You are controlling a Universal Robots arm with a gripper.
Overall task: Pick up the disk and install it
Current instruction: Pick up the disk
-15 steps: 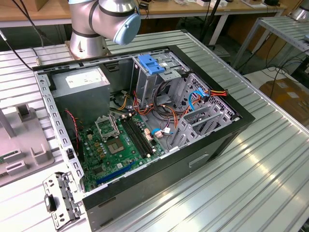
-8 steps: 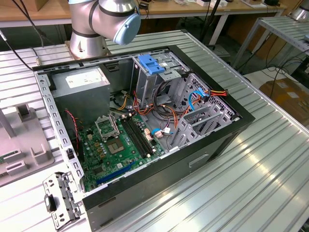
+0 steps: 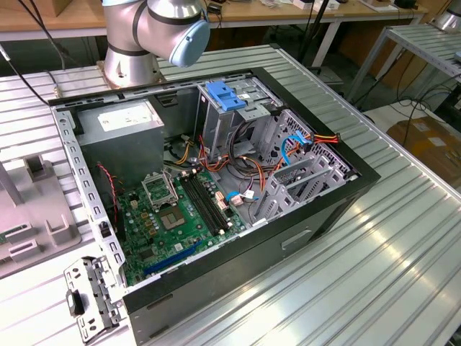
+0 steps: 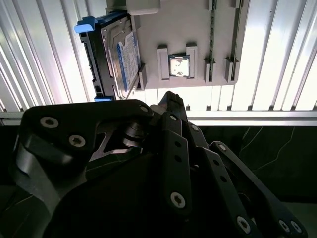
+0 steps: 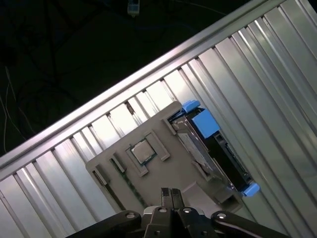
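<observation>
The disk (image 4: 124, 54), a flat metal drive with light-blue plastic rails, is standing edgewise in a grey fixture (image 4: 198, 29). It is likely rigid, dense and shock-sensitive, so take hold across its flat faces. I am hovering near it with my gripper (image 4: 171, 97) closed and empty.

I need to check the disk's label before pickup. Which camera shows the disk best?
The second wrist view: the disk stands on edge in the grey holder, its label and a blue rail in plain sight. The first wrist view shows the disk nearly edge-on, mainly its dark side and blue rails.

Ribbed metal tbl (image 3: 374, 245); wood bench (image 3: 65, 25) behind.
</observation>
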